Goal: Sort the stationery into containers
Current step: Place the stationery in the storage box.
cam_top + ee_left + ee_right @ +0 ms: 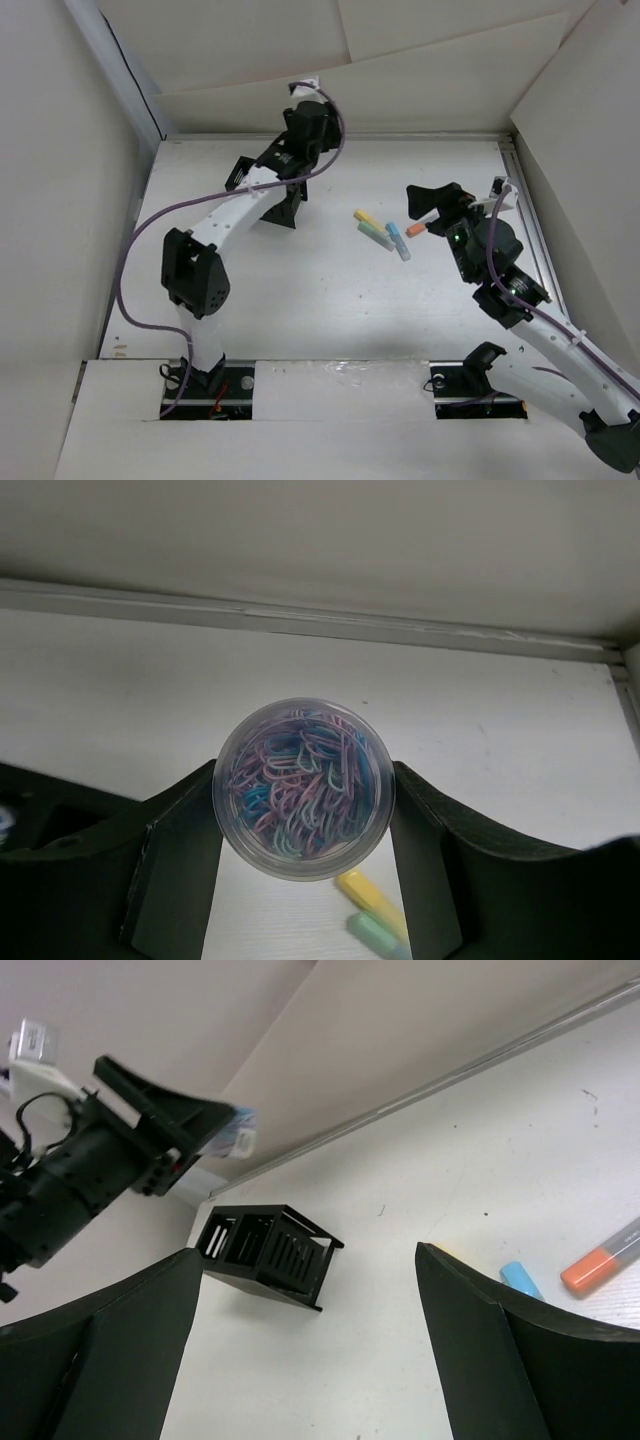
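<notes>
In the left wrist view my left gripper is shut on the clear round jar of coloured paper clips, held up off the table. The right wrist view shows that jar above and left of the black organizer box. My left gripper hangs at the back of the table to the right of the organizer. The yellow, pale green, light blue and orange sticks lie right of centre. My right gripper stands open beside the orange stick, nothing between its fingers.
Cardboard walls close in the table at the back and both sides, with a metal rail along the right edge. The left arm's purple cable loops over the left part of the table.
</notes>
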You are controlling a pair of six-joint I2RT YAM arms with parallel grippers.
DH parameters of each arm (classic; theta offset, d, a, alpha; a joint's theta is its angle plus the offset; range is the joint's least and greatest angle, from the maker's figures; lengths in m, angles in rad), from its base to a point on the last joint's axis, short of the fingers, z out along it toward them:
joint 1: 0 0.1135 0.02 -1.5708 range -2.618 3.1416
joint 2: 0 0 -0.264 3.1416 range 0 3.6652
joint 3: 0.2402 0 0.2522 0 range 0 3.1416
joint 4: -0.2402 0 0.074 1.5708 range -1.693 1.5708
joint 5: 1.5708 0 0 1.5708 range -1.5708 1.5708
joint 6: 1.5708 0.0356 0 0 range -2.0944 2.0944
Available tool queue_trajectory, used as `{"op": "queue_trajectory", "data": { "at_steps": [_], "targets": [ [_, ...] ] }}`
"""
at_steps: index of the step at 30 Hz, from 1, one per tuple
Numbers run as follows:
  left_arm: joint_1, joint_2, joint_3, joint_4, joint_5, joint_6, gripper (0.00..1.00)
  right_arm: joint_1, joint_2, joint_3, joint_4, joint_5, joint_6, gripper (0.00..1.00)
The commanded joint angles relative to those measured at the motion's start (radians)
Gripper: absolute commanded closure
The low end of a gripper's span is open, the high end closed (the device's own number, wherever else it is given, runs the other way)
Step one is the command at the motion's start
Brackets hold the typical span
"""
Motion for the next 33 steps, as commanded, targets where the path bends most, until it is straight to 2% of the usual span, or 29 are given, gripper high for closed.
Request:
{"op": "queue_trajectory", "data": {
  "at_steps": [1,5,6,9,18,33],
  "targets": [
    [0.123,-0.132,-0.112,0.025,-0.027,-0.072,0.68,-0.006,0.003,-0.003,0.029,0.001,-0.010,0.07],
    [0.244,-0.221,-0.271,0.057,-0.019,-0.155,0.68,-0.006,0.012,0.006,0.029,-0.021,-0.010,0.07],
    [0.263,-0.236,-0.340,0.086,-0.019,-0.164,0.68,-0.006,0.023,0.006,0.029,-0.021,-0.010,0.07],
    [0.283,-0.261,-0.393,0.095,-0.065,-0.164,0.68,-0.006,0.034,0.006,0.029,-0.031,-0.010,0.07],
    [0.283,-0.155,-0.334,0.003,-0.189,-0.154,0.68,-0.006,0.045,0.016,0.029,-0.041,-0.010,0.07],
    [0.283,-0.094,-0.324,-0.015,-0.251,-0.144,0.67,-0.006,0.054,0.016,0.029,-0.041,-0.010,0.07]
  ]
}}
